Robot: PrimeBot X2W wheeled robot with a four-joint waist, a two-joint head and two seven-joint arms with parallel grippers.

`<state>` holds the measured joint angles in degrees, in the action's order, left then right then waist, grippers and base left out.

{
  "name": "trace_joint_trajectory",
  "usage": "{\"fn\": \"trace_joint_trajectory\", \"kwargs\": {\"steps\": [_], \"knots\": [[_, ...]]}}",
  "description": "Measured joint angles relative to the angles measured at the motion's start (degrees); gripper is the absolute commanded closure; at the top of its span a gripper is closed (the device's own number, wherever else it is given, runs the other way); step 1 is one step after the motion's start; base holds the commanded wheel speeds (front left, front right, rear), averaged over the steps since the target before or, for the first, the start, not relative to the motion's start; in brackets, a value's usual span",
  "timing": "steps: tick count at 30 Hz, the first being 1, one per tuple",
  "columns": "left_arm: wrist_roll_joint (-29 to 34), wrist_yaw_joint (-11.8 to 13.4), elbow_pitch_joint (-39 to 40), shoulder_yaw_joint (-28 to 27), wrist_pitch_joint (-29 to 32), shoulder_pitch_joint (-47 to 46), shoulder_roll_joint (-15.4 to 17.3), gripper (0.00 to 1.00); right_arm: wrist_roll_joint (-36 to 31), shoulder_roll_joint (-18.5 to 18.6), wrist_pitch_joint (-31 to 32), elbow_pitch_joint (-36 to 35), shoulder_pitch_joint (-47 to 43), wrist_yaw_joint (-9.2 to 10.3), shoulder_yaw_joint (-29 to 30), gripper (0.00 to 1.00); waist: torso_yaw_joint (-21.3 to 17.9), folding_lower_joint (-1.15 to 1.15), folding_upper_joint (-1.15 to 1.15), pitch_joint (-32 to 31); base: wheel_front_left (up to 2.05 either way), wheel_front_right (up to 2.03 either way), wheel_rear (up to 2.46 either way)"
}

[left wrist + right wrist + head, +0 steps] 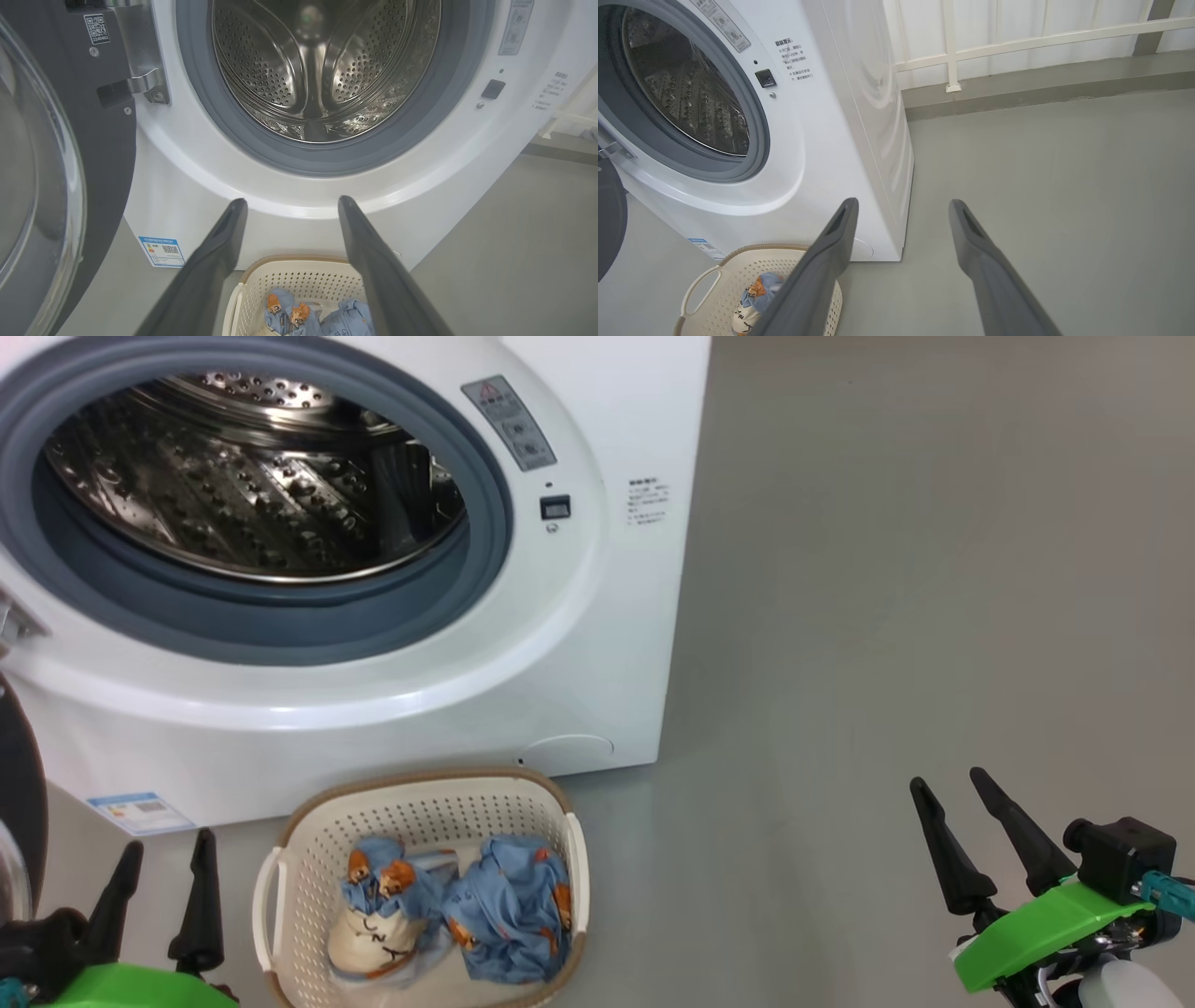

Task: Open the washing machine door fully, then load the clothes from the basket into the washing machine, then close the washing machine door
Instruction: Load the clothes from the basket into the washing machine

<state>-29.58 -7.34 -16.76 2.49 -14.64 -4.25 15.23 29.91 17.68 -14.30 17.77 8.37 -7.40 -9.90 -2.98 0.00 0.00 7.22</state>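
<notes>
Now two clothes [457,910] bundles lie in one basket [422,782] at 6 o'clock of one washer [373,709], door [17,784] open at 9, left gripper [170,840] and right gripper [948,778] both spread, empty.

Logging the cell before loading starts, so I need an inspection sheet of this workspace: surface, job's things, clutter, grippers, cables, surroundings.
surface: smooth grey floor.
job's things: washing machine door swung open at the left; washing machine with no laundry visible in its drum; basket on the floor in front of it, holding the clothes in two bundles.
clutter: nothing seen.
grippers: left gripper open, empty, left of the basket; right gripper open, empty, over the floor.
cables: none loose; teal plug at the right wrist.
surroundings: white railing beyond the machine.
</notes>
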Motion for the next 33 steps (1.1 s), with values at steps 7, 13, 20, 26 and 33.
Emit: {"fn": "trace_joint_trajectory", "kwargs": {"steps": [7, 13, 20, 26, 33], "knots": [[0.44, 0.0, -0.02, 0.14, 0.0, -0.8, -0.12, 0.0, -0.01, -0.29, 0.0, -0.12, 0.92, 0.0, 0.25, 0.0, 0.03, 0.0, 0.0, 0.4, 0.5, -0.55, 0.05], [0.6, 0.0, -0.15, 0.22, 0.0, -0.8, -0.44, 0.0, -0.62, -0.3, 0.0, -0.13, 0.96, 0.0, 0.49, 0.0, 0.2, 0.0, 0.0, 0.17, 0.0, 0.0, 0.0], [0.6, 0.0, -0.58, 0.54, 0.0, -0.8, -0.82, 0.0, -0.62, -0.32, 0.0, -0.2, 0.96, 0.0, 0.49, 0.0, 0.37, 0.0, 0.0, 0.46, 0.0, 0.0, 0.0], [1.07, 0.0, -3.18, 1.74, 0.0, -0.93, -1.23, 0.0, -0.71, -0.37, 0.0, -0.66, 1.03, 0.0, 0.47, 0.0, 0.3, 0.0, 0.0, 1.69, 0.0, 0.0, 0.0], [0.91, 0.0, -9.76, 6.28, 0.01, -4.66, -1.9, 0.0, -1.08, -1.21, 0.0, -1.43, 2.43, 0.0, 0.46, 0.0, -0.03, 0.0, 0.0, 4.65, 0.0, 0.0, 0.0]]}}
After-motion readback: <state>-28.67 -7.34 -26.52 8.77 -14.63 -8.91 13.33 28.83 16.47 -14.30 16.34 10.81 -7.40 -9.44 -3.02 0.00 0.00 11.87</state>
